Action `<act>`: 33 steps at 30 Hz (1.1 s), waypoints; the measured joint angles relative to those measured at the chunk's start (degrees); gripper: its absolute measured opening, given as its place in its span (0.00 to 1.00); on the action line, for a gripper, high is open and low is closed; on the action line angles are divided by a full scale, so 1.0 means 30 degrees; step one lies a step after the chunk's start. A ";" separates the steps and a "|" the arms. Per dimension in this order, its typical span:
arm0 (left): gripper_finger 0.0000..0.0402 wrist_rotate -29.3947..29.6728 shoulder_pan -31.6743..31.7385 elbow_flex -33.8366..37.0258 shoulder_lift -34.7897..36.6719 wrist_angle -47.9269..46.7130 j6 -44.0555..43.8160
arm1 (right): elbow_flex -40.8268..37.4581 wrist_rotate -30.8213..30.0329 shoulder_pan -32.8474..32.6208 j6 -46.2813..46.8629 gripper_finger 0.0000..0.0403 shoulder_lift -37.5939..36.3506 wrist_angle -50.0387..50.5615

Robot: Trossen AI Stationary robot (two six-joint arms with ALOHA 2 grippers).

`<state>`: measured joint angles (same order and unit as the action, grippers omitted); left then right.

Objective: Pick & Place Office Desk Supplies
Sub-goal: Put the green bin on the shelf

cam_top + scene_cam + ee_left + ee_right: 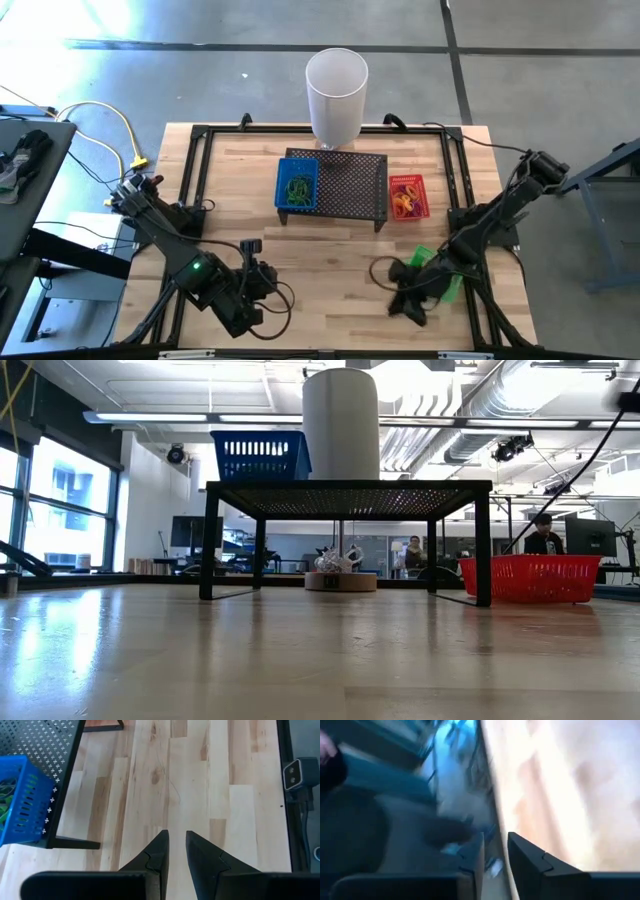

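Right pincer (405, 300) hangs near the table's (330, 250) front right corner, fingers slightly apart, perhaps empty; left pincer (177, 851) likewise.

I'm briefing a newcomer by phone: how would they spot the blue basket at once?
Find the black perforated mesh stand in the middle of the wooden table, just in front of the tall white cylinder. The blue basket sits on the stand's left end, holding green loops; the red basket sits on the table instead.
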<state>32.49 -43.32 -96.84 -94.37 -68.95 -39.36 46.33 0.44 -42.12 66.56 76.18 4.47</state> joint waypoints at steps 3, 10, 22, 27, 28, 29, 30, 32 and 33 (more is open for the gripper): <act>0.15 0.0000 -0.0199 0.0092 0.0000 0.0007 -0.0352 | 0.0257 -0.2236 -0.0008 -0.2254 0.14 -0.0421 0.0685; 0.15 0.0007 -0.0404 0.0693 -0.0022 -0.0015 -0.0893 | 0.5952 -0.2941 0.0065 -0.5016 0.01 -0.0993 0.9000; 0.15 0.0025 -0.0403 0.0750 -0.0022 -0.0087 -0.0851 | 0.8619 -0.1397 0.0508 0.3843 0.10 -0.0247 2.3766; 0.15 0.0146 -0.0352 0.0750 -0.0022 -0.0080 -0.0683 | 0.6663 -0.0128 0.0508 0.4704 0.32 -0.0226 2.0691; 0.15 0.0145 -0.0352 0.0750 -0.0022 -0.0087 -0.0677 | 0.6280 0.0077 0.0508 0.4572 0.37 -0.0226 1.9868; 0.15 0.0138 -0.0352 0.0750 -0.0022 -0.0087 -0.0683 | 0.5874 0.0210 0.0508 0.4312 0.43 -0.0226 1.9175; 0.15 0.0138 -0.0352 0.0750 -0.0022 -0.0087 -0.0691 | 0.5475 0.0343 0.0508 0.4227 0.47 -0.0226 1.8604; 0.15 0.0144 -0.0352 0.0750 -0.0022 -0.0087 -0.0691 | 0.4729 0.0543 0.0508 0.4509 0.55 -0.0226 1.8069; 0.15 0.0138 -0.0352 0.0750 -0.0022 -0.0087 -0.0695 | 0.4399 0.0550 0.0508 0.4931 0.58 -0.0226 1.7979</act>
<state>32.91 -44.38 -94.59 -94.43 -69.21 -41.44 59.52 2.09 -40.60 81.36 75.50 58.40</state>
